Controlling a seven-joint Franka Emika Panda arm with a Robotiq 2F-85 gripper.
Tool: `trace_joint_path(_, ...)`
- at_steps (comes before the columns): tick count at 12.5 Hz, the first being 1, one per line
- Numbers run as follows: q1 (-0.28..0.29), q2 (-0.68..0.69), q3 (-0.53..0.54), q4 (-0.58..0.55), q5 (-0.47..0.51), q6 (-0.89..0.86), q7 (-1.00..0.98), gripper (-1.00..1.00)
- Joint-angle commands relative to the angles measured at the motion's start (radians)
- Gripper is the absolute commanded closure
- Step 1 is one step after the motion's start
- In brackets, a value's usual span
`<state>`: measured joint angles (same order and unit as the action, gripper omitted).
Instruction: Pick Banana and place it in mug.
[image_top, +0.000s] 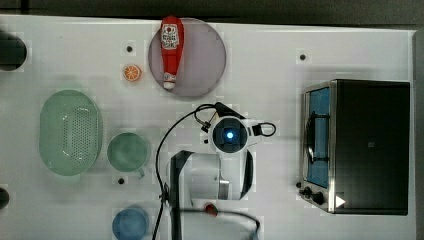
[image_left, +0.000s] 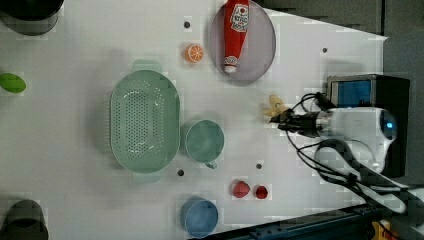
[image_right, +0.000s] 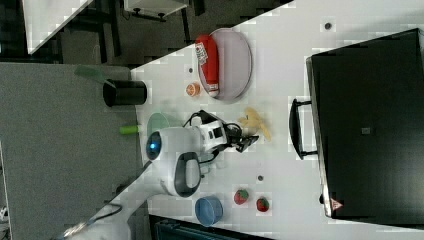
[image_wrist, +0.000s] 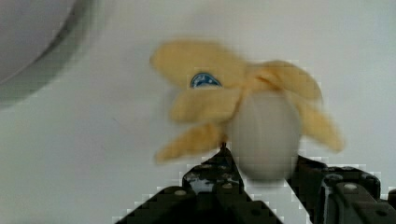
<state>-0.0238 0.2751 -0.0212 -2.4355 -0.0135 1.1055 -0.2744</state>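
Note:
The banana (image_wrist: 233, 107) is pale yellow with its peel flaps spread, and its whitish peeled end points toward the wrist camera. My gripper (image_wrist: 262, 163) has one black finger on each side of that end and is shut on it. In the left view the banana (image_left: 276, 106) is held in the gripper (image_left: 283, 120), near the lower right of the grey plate. The right view has the banana (image_right: 255, 123) in the gripper (image_right: 248, 140). The mint-green mug (image_top: 127, 151) stands upright next to the colander, well to the top view's left of my arm; the mug (image_left: 204, 141) is empty.
A green perforated colander (image_top: 70, 132) sits by the mug. A blue cup (image_top: 130, 223) stands near the front edge. A red ketchup bottle (image_top: 171, 50) lies on a grey plate (image_top: 202, 70), an orange slice (image_top: 132, 73) beside it. A black toaster oven (image_top: 367, 145) and two strawberries (image_left: 241, 189) are nearby.

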Motion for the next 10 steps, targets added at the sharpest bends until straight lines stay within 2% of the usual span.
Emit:
trace_joint_path(1, -0.004, -0.237, -0.004, 0.039, 0.012, -0.204, -0.014, 0.26)
trace_joint_path(6, -0.005, -0.456, 0.0, 0.167, 0.011, -0.629, -0.003, 0.26)
trace_joint_path(10, 0.005, -0.53, 0.047, 0.24, 0.019, -0.804, 0.044, 0.26)
